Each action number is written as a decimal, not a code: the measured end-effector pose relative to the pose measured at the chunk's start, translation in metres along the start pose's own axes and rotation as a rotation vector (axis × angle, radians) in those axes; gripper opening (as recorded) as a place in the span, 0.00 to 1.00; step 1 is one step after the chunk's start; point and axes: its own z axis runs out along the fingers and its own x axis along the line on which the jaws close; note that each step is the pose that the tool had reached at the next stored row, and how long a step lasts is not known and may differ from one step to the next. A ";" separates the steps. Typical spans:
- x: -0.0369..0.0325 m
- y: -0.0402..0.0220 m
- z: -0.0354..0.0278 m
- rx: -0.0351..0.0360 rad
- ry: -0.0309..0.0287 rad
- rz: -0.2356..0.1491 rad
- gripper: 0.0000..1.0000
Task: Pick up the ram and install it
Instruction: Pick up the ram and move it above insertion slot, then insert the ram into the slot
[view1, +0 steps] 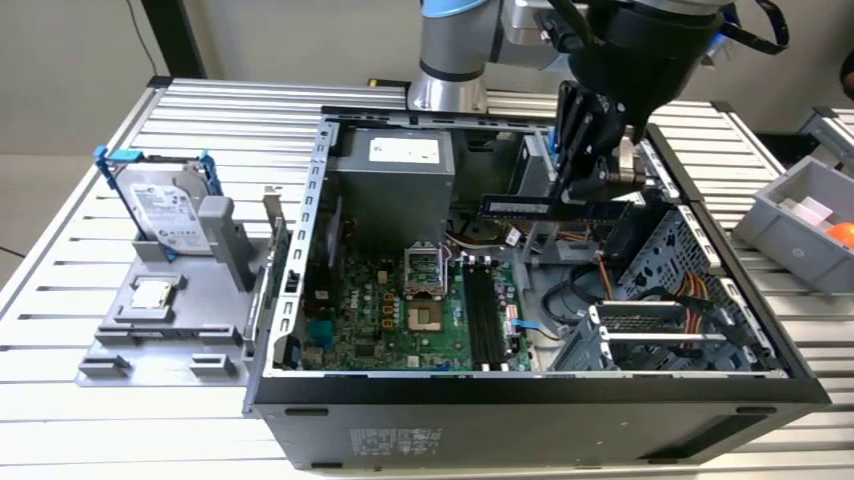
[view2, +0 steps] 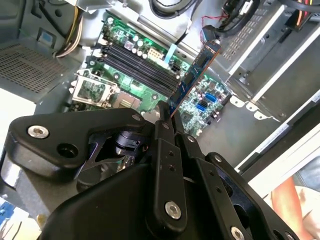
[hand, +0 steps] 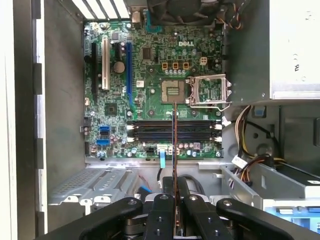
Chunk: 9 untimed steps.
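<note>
The ram (view1: 518, 207) is a thin blue stick held level above the open computer case, over its right half in the exterior view. My gripper (view1: 591, 200) is shut on the middle of it. In the second wrist view the ram (view2: 192, 77) sticks out from the gripper (view2: 167, 116) toward the green motherboard. The first wrist view shows the ram (hand: 174, 142) edge-on, running out from the gripper (hand: 175, 197) across the row of black memory slots (hand: 150, 131). Those memory slots (view1: 487, 315) lie well below the stick, apart from it.
Case walls (view1: 287, 290) ring the motherboard (view1: 387, 310). A power supply (view1: 394, 180) and a drive cage (view1: 667, 300) stand inside. Outside, at the exterior view's left, a blue-framed hard drive (view1: 167, 205) and a processor chip (view1: 154, 293) sit on a grey fixture. A grey bin (view1: 801, 225) stands at the right.
</note>
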 end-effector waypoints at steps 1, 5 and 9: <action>-0.0015 -0.0002 -0.0001 -0.0001 0.0001 0.000 0.00; -0.0052 -0.0015 -0.0002 0.0000 0.0001 -0.002 0.00; -0.0087 -0.0026 -0.0003 0.0001 0.0002 -0.004 0.00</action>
